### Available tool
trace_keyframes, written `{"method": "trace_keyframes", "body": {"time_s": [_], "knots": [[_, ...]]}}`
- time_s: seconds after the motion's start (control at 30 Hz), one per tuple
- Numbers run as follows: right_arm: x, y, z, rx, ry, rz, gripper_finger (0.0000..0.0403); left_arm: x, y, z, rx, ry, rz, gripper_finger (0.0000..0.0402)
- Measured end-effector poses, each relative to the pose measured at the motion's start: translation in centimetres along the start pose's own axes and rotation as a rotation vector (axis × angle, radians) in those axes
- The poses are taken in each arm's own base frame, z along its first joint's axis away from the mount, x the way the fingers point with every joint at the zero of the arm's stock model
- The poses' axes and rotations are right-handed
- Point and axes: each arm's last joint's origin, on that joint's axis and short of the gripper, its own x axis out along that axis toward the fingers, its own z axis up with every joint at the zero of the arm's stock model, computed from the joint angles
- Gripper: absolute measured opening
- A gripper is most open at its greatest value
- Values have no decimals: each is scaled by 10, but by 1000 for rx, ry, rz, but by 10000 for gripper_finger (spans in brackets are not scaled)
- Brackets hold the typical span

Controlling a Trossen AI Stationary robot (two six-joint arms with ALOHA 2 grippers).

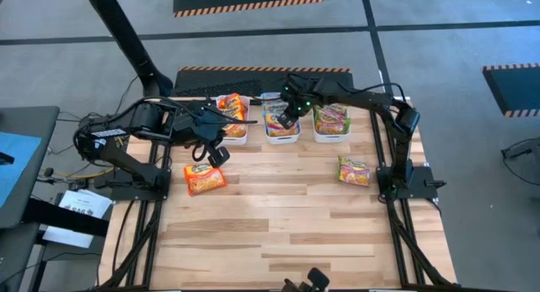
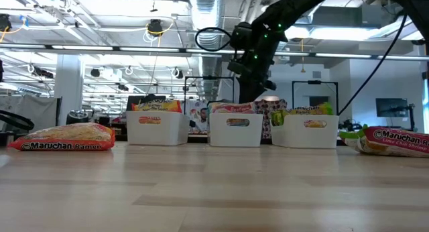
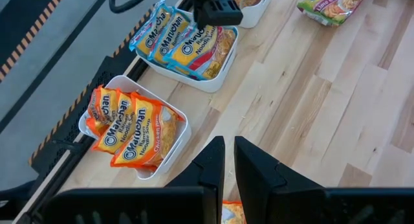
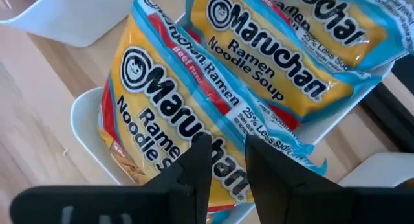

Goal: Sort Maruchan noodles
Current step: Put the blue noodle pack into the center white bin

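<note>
The left gripper (image 1: 218,154), fingers pressed together and empty, hovers at one o'clock of an orange packet (image 1: 205,178) on the table (image 1: 287,233). The right gripper (image 1: 288,120), fingers slightly apart, hangs over the middle bin (image 1: 282,137); the left arm is nearer.

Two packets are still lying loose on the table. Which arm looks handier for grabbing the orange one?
The left. Its claw hangs just beside the orange packet, apparently empty. The right claw is over the middle bin of blue packets; the green-pink packet lies on its side.
</note>
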Motion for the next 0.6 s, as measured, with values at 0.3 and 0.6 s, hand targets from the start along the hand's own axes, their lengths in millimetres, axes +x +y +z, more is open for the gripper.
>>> {"method": "trace_keyframes", "body": {"time_s": [0.3,0.6], "knots": [[0,15,-5,-30,27,22,120,0,0,0,-1,0,0,25],[8,21,-9,-40,62,18,120,0,0,0,-15,1,-1,25]]}}
